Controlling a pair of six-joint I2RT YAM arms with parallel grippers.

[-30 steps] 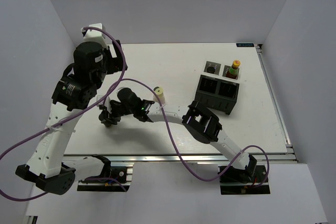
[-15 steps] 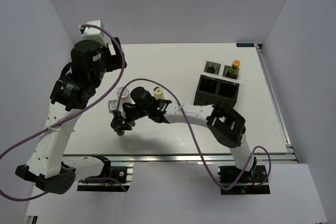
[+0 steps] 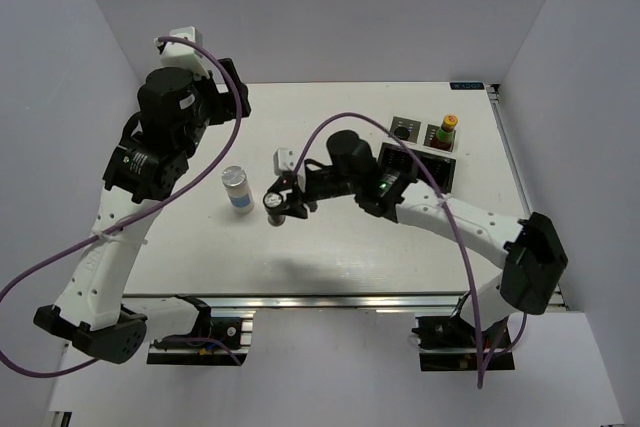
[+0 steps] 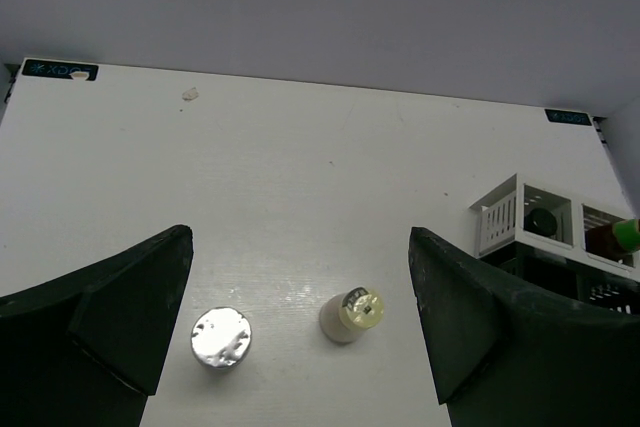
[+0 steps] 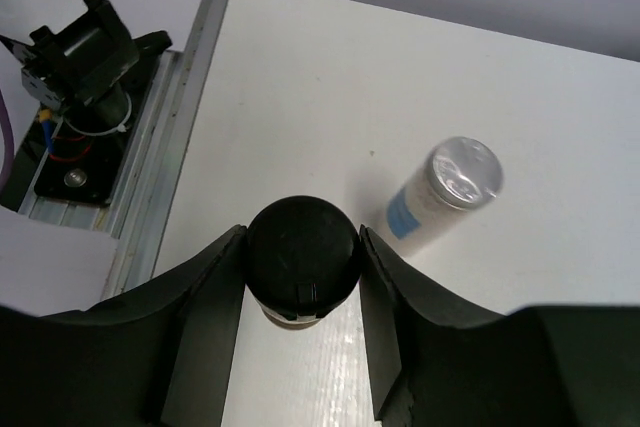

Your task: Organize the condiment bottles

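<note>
Within our right pincer [image 5: 302, 259] we grip one black-lidded jar [image 5: 303, 245]; nearby, blue-labelled bottle [image 5: 440, 197] and cream bottle [image 4: 352, 314] wait; two stand in the rack [image 3: 435, 182] beyond; left pincer [image 4: 300, 317] gapes empty.

This is a robotics lab test cell, not a home or kitchen. A white surface [image 3: 340, 127] is boxed in by plain pale walls [image 3: 320, 7] on the left, far and right sides. Along its near edge runs an aluminium rail [image 3: 330, 299], where the left arm [image 3: 105, 252] and the right arm [image 3: 460, 225] are bolted down. A purple cable [image 3: 25, 292] loops loose from the left arm. A small printed sticker [image 3: 466, 86] marks the far right corner. A blue-labelled bottle [image 3: 237, 190] and a black compartmented rack [image 3: 437, 177] stand on the bare board.
</note>
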